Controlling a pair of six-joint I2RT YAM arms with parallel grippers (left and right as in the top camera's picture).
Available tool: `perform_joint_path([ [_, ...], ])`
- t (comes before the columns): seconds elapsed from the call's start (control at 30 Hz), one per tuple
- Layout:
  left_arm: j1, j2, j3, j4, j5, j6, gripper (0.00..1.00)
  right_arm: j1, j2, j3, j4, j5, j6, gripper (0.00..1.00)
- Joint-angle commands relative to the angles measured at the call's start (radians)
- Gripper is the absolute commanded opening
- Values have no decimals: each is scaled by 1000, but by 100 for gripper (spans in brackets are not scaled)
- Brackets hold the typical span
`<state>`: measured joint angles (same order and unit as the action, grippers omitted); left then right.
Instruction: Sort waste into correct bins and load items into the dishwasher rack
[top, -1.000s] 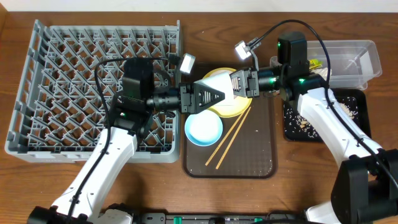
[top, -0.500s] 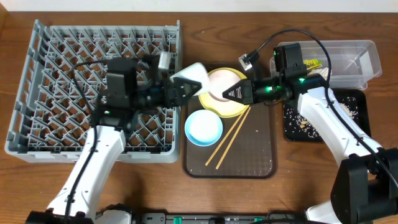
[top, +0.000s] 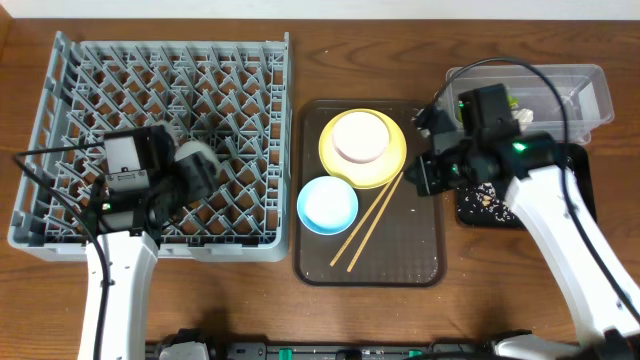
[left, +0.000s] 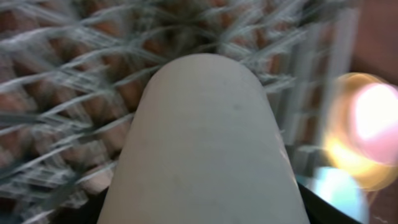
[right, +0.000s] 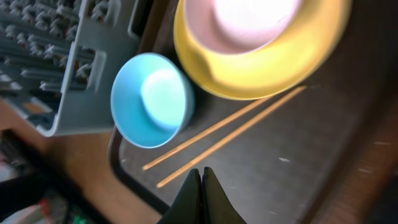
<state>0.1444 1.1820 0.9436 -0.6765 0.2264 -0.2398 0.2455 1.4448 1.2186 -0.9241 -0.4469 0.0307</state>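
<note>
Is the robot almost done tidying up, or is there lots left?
Lots left. Done: food scraps lie in the black tray. In hand: the left hand holds the white cup over the grey rack. Left: the yellow plate with the pink bowl on it, the blue bowl and the chopsticks all sit on the brown tray.

The tabletop is brown wood with a plain lengthwise grain, a little darker in streaks and matte throughout. Light falls on it evenly from above, so shadows on it are soft and short, with no hard glare on the wood. Along the far edge in the overhead view runs a narrow pale strip; whether that is wall or floor cannot be told. Both wrist views show, besides the things on the table, blurred patches of the same reddish-brown wood.
</note>
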Motion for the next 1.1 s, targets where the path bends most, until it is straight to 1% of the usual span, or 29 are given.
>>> perform_joint_path([
  [0.0,9,33,24,-8,-127,30,6,-5,-53,25,-8,103,-33,2],
  [0.33,9,180,24,-54,-127,29,6,-4,-59,24,-19,103,-32,3],
  [0.37,9,193,24,-60,-127,29,6,-4,-59,25,-19,103,-32,3],
  [0.4,9,206,24,-65,-127,29,8,-4,-59,24,-19,103,-32,6],
  [0.43,9,214,24,-68,-126,29,12,-4,-59,25,-19,103,-32,9],
  [0.53,9,229,24,-72,-120,29,41,-4,-59,25,-19,102,-32,38],
  [0.57,9,229,24,-74,-114,29,53,-4,-59,25,-19,102,-32,49],
  [0.6,9,227,24,-75,-111,29,59,-4,-59,25,-19,102,-32,56],
  [0.63,9,224,24,-75,-106,29,67,-3,-59,25,-16,103,-32,64],
  [0.7,9,215,24,-74,-104,29,77,-4,-59,24,-12,103,-32,67],
  [0.83,9,175,24,-74,-104,29,85,-4,-59,24,-6,103,-32,68],
  [1.07,8,90,24,-86,-103,29,89,-3,-59,24,1,103,-32,68],
])
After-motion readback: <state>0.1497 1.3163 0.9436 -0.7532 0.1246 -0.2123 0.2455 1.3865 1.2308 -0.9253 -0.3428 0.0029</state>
